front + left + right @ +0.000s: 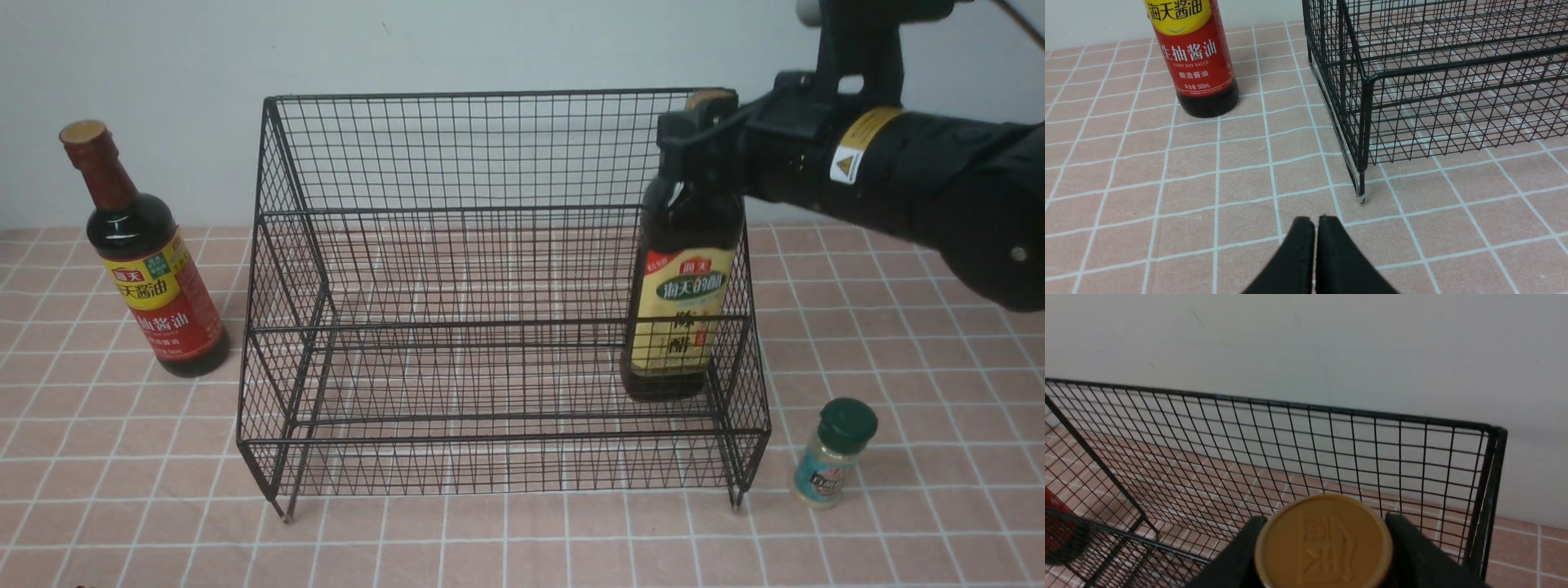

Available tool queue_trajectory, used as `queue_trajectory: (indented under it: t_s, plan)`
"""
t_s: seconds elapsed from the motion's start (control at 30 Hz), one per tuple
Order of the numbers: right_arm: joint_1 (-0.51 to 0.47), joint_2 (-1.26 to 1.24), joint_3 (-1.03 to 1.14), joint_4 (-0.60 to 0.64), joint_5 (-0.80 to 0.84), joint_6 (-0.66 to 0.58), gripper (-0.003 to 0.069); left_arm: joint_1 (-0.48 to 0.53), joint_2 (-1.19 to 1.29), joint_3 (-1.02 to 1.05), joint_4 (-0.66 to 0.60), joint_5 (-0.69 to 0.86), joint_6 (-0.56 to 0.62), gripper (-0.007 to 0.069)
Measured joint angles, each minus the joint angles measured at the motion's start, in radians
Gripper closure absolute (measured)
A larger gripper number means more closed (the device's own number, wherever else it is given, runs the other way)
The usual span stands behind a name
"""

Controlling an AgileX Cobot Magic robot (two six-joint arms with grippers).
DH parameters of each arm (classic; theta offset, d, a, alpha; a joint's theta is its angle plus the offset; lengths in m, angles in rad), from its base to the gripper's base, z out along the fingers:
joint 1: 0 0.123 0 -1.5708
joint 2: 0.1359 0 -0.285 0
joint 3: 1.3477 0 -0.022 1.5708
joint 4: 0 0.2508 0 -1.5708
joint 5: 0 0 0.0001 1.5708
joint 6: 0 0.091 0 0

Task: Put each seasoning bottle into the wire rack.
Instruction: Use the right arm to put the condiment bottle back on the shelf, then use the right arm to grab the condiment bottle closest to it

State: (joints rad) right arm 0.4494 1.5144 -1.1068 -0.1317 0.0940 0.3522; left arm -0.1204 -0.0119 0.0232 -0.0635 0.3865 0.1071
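The square dark bottle with a yellow label hangs upright inside the wire rack at its right end. Its base is close over the lower tier; I cannot tell if it rests there. My right gripper is shut on its gold cap, one finger on each side, near the rack's back rim. The round bottle with a red-yellow label stands on the table left of the rack. The small green-capped shaker stands by the rack's front right leg. My left gripper is shut and empty, low over the table.
A pink tiled cloth covers the table, and a pale wall stands right behind the rack. In the left wrist view the rack's front corner leg is just ahead of the fingers, and the red-label bottle stands farther off.
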Motion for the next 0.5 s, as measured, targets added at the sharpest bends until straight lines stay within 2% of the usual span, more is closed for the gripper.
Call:
queue_trajectory:
  t_s: [0.3,0.4,0.5]
  plan:
    - [0.0,-0.018,-0.005,0.008,0.047,0.001,0.0314,0.0,0.0,0.0,0.0,0.0,0.0,0.0631]
    - [0.001,-0.075,-0.008,0.008,0.049,0.001,0.0218,0.0,0.0,0.0,0.0,0.0,0.0,0.0631]
    - [0.001,-0.128,-0.01,0.006,0.071,0.001,0.0171,0.0,0.0,0.0,0.0,0.0,0.0,0.0631]
